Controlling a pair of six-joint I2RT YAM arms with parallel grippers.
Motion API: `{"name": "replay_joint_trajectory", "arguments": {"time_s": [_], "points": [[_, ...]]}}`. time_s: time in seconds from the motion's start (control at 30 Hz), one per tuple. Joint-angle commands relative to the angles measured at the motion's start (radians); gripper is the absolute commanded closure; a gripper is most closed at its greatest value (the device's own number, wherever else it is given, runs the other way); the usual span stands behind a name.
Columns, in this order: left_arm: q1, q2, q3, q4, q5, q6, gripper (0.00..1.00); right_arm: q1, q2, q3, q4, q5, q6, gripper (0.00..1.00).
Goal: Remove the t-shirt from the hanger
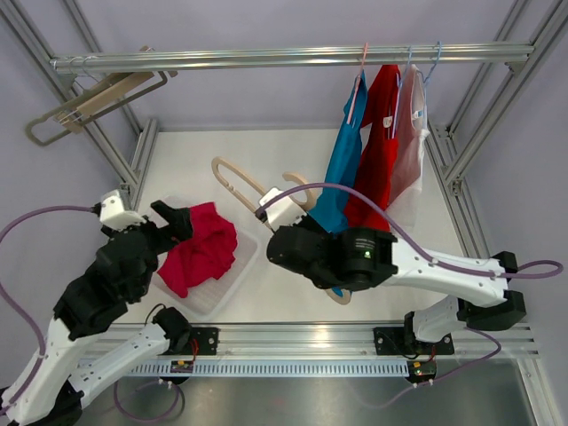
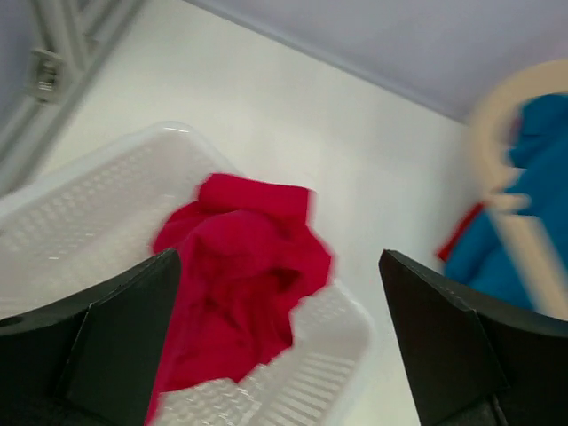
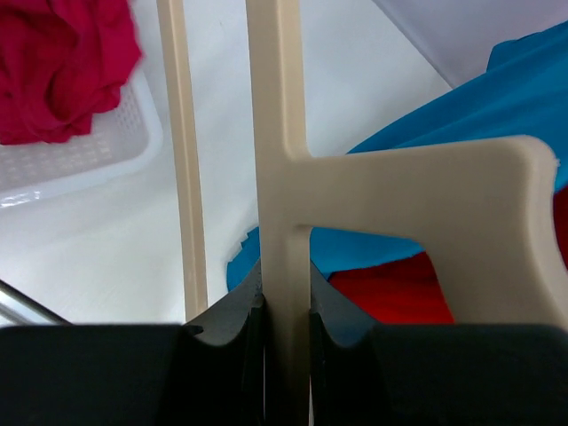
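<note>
A crimson t-shirt (image 1: pixel 200 248) lies crumpled in a white plastic basket (image 1: pixel 217 297); both also show in the left wrist view, the shirt (image 2: pixel 240 284) and the basket (image 2: pixel 80 231). My left gripper (image 1: pixel 170 220) (image 2: pixel 277 293) is open and empty high above the shirt, not touching it. A bare beige hanger (image 1: pixel 232 176) lies slanted over the table. My right gripper (image 1: pixel 286 241) (image 3: pixel 286 306) is shut on the hanger's bar (image 3: pixel 280 133); no cloth is on it.
A blue shirt (image 1: pixel 342 169), a red shirt (image 1: pixel 377 151) and a translucent pink garment (image 1: pixel 410 133) hang from the metal rail (image 1: pixel 293 58) at back right. Spare wooden hangers (image 1: pixel 93 102) hang at the rail's left end. Frame posts stand at both sides.
</note>
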Motion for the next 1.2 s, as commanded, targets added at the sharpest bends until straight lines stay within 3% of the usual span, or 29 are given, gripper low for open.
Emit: {"name": "replay_joint_trajectory", "arguments": {"time_s": [0.0,0.1,0.23,0.4,0.63,0.73,0.8,0.83,0.93,1.0,1.03,1.13,1.17], "points": [[0.003,-0.064,0.083,-0.011,0.204,-0.144,0.01,-0.029,0.018,0.054,0.051,-0.033,-0.079,1.0],[0.003,-0.067,0.063,0.079,0.33,-0.161,0.01,-0.038,0.053,0.089,0.067,-0.038,-0.092,1.0],[0.003,-0.05,-0.041,0.36,0.559,-0.24,0.01,-0.038,0.121,0.127,0.073,-0.055,-0.093,1.0],[0.003,0.043,-0.13,0.663,0.637,-0.321,0.02,-0.038,0.17,0.143,0.088,-0.07,-0.09,1.0],[0.003,0.175,-0.185,0.874,0.674,-0.35,0.05,-0.037,0.233,0.164,0.08,-0.067,-0.063,1.0],[0.003,0.227,-0.201,0.92,0.661,-0.361,0.22,-0.032,0.236,0.163,0.09,-0.064,-0.041,1.0],[0.003,0.232,-0.233,0.966,0.654,-0.373,0.38,-0.029,0.215,0.14,0.102,-0.064,-0.018,1.0],[0.003,0.227,-0.241,0.992,0.649,-0.376,0.6,-0.029,0.204,0.129,0.116,-0.07,-0.009,1.0],[0.003,0.2,-0.248,0.997,0.619,-0.372,1.0,-0.026,0.114,0.054,0.169,-0.127,0.055,1.0],[0.003,0.169,-0.257,1.009,0.6,-0.372,1.0,-0.026,0.052,-0.038,0.229,-0.199,0.077,0.94],[0.003,0.16,-0.265,1.021,0.597,-0.373,1.0,-0.024,-0.015,-0.073,0.302,-0.231,0.086,0.8],[0.005,0.132,-0.273,1.051,0.597,-0.387,1.0,-0.026,-0.171,-0.236,0.474,-0.358,0.112,0.51],[0.006,0.129,-0.268,1.055,0.605,-0.395,1.0,-0.026,-0.215,-0.282,0.517,-0.418,0.123,0.35]]}}
